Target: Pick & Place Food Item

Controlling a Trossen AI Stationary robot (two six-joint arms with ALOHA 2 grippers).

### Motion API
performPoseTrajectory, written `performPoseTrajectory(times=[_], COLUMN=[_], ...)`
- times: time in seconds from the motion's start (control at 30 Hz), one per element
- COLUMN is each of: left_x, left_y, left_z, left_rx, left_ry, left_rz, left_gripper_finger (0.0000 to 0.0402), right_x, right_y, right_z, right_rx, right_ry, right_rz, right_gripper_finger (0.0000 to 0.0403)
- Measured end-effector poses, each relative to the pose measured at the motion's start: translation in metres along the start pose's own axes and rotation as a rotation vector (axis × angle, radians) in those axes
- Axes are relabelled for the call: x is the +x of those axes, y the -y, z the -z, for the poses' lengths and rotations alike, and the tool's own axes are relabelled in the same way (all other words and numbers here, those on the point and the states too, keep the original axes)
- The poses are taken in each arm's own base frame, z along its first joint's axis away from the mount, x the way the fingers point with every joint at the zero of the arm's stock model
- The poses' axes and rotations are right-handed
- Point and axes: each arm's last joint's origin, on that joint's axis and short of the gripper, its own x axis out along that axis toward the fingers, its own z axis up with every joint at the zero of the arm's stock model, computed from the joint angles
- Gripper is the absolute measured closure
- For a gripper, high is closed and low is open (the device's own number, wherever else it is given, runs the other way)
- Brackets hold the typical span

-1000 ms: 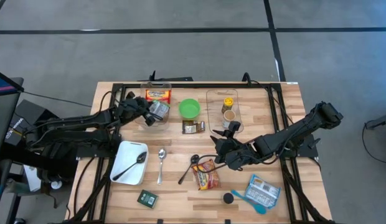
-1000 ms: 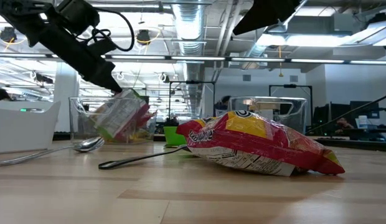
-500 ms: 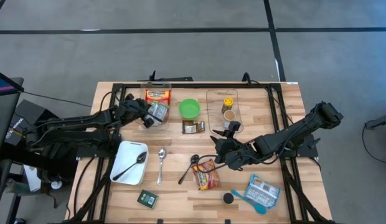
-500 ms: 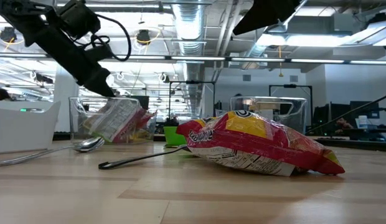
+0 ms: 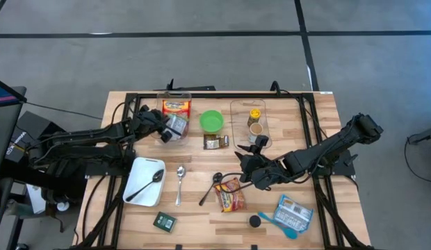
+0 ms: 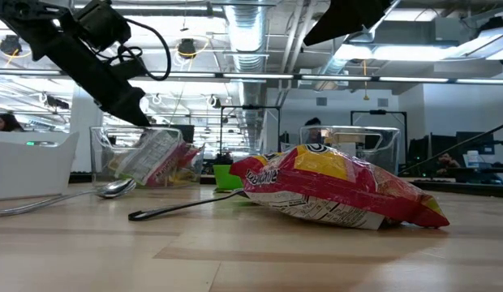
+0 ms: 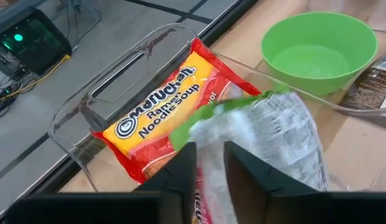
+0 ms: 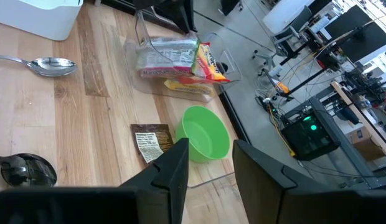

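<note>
High view: left end effector (image 5: 167, 128) at the clear bin (image 5: 165, 104) on the counter (image 5: 201, 219), over a silver-and-green food packet (image 5: 176, 125) that lies half in the bin on a yellow ramen pack (image 5: 176, 106). Right end effector (image 5: 249, 173) waits mid-counter beside the red snack bag (image 5: 231, 195), fingers a little apart, holding nothing. Compared with a second ago, the packet sits slightly deeper in the bin.

Low view: the packet (image 6: 154, 154) leans tilted against the bin wall (image 6: 101, 146); the left arm's tip (image 6: 130, 105) stands just above it. A second ago the packet hung higher, under the fingers; now it rests lower.

Left wrist view: fingers (image 7: 180, 171) stand narrowly apart around the packet's (image 7: 274, 137) near edge. Whether they still pinch it cannot be told.

Right wrist view: bin, packet (image 8: 165, 53) and green bowl (image 8: 202, 140) show beyond the idle fingers.

Handling, as judged: light, soft, crinkly film, likely slippery; best pinched at a sealed edge.
</note>
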Motion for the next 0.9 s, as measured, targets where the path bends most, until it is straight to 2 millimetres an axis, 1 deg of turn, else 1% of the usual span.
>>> performPoseTrajectory(times=[0.1,0.2,0.3,0.4,0.53,0.63,0.73,0.9], left_x=[0.000,-0.001,-0.003,-0.005,-0.005,-0.004,-0.005,-0.002], left_y=[-0.001,-0.001,-0.002,-0.002,0.001,0.003,0.003,0.002], left_z=[0.000,-0.001,-0.004,-0.011,-0.018,-0.018,-0.019,-0.019], left_rx=[-0.019,-0.037,-0.078,-0.131,-0.157,-0.153,-0.148,-0.148], left_ry=[0.000,0.015,0.046,0.108,0.173,0.178,0.185,0.178], left_rz=[-0.017,-0.017,-0.016,0.011,0.106,0.172,0.171,0.163], left_gripper_finger=[0.0296,0.0281,0.0275,0.0277,0.0290,0.0307,0.0329,0.0378], right_x=[0.000,0.000,0.000,0.001,0.002,0.002,0.002,0.002], right_y=[0.000,0.000,0.000,0.001,0.001,0.001,0.001,0.001], right_z=[0.000,0.000,0.000,0.000,0.000,0.000,0.000,0.000], right_rx=[0.000,0.000,0.000,0.001,0.002,0.002,0.003,0.003], right_ry=[0.000,0.000,0.000,-0.002,-0.004,-0.004,-0.004,-0.004], right_rz=[0.000,0.000,0.000,0.002,-0.001,-0.015,-0.015,-0.015], right_gripper_finger=[0.0285,0.0285,0.0285,0.0285,0.0285,0.0285,0.0285,0.0285])
